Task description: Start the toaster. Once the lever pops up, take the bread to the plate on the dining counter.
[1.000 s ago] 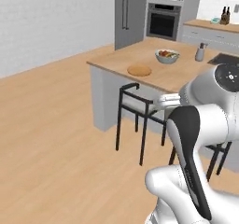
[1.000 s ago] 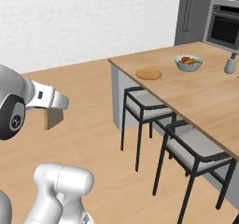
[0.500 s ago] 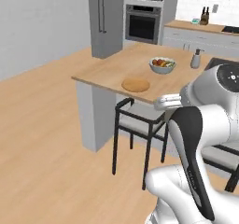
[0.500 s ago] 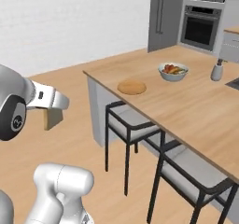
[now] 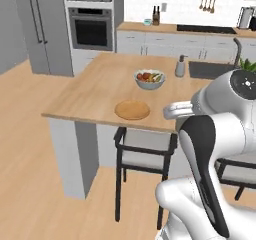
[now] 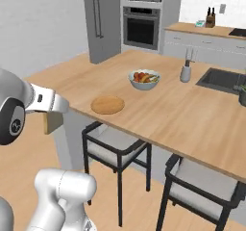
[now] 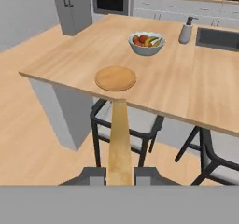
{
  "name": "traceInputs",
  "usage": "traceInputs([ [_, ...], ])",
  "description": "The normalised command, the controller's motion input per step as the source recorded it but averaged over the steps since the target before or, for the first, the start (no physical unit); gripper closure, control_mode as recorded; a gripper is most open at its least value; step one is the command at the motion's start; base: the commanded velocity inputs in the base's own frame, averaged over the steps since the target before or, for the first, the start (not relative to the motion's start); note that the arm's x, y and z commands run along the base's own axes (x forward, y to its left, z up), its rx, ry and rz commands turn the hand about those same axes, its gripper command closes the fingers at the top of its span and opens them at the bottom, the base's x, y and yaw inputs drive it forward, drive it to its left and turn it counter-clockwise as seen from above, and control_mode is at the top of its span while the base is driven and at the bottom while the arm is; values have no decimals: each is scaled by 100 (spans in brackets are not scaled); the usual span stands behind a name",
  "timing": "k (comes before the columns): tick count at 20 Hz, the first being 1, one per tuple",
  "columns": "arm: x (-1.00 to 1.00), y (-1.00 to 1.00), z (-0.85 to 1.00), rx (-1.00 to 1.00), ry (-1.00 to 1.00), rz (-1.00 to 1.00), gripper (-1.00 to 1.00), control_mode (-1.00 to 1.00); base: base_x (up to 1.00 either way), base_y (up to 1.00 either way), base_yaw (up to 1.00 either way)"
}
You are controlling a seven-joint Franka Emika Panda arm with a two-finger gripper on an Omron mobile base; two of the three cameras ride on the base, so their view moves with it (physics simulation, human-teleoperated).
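The gripper (image 7: 120, 175) is clenched on the bread (image 7: 119, 141) — in the hand view the slice stands edge-on between the two dark fingertips (image 7: 93, 174), a tall tan strip rising from the bottom of the picture toward the counter. In the right base view the same slice shows as a small tan piece hanging under the end of the white arm, at the left of the picture, out over the wooden floor and short of the counter's near corner.

The counter (image 5: 90, 91) is a long island with a light wood top and grey side panels. The plate (image 5: 132, 109) lies flat on it near the edge that faces the robot — a round wooden disc with nothing on it. Behind the plate, farther in on the counter, stands a grey bowl (image 5: 149, 79) of fruit, well apart from the plate. A soap dispenser (image 5: 180, 66) stands beside a dark sink (image 5: 210, 70) set into the counter top.

Below the counter edge, under the plate, a black-framed stool (image 5: 142, 154) with a pale seat is tucked in; a second stool (image 6: 204, 191) stands next to it.

Against the far wall are a grey fridge (image 5: 41, 26) and a built-in oven (image 5: 91, 29).
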Motion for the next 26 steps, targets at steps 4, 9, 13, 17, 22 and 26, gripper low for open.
traceInputs([
  [4,0,0,0,0,0,0,100,100,73,28,-57],
  [9,0,0,0,0,0,0,100,100,58,25,-33],
  [13,0,0,0,0,0,0,100,100,37,18,-12],
  [17,0,0,0,0,0,0,100,100,27,16,-1],
  [22,0,0,0,0,0,0,100,100,41,15,0],
  [26,0,0,0,0,0,0,100,100,57,26,0],
])
